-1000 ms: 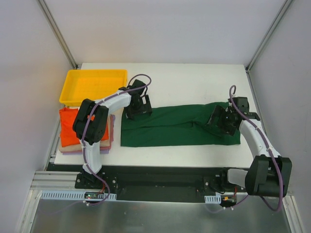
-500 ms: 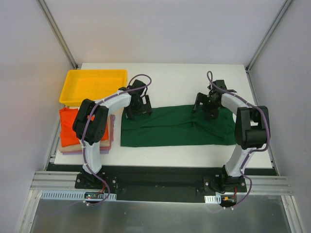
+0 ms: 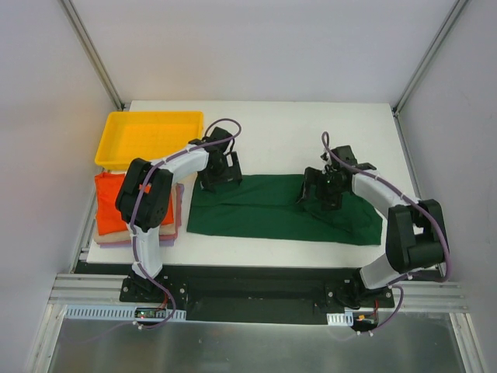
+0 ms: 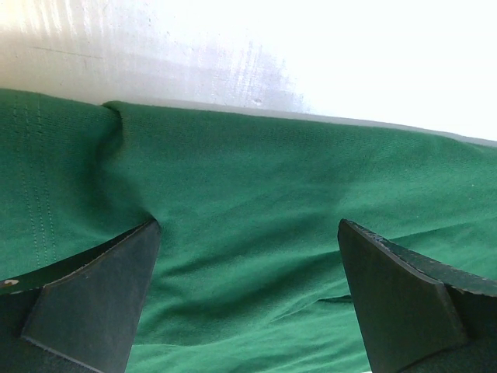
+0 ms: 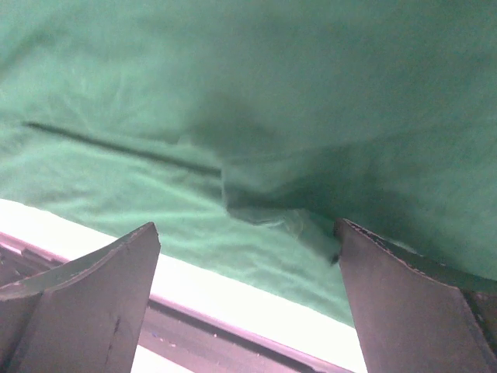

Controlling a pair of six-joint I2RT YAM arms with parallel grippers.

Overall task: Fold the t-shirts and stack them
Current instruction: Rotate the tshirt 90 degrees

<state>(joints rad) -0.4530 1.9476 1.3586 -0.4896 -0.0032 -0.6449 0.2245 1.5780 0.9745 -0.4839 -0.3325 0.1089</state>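
Room to pass along the table's (image 3: 311,124) far side; tray (image 3: 147,138) and shirt stack (image 3: 109,206) block the left, green shirt (image 3: 264,214) mid-table.

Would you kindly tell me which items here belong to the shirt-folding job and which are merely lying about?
Part of the job:
green t-shirt, laid out
folded shirt stack, orange on top

Just lying about:
yellow tray, behind the stack

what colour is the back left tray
The plastic tray is bright yellow; top external view shows it best.
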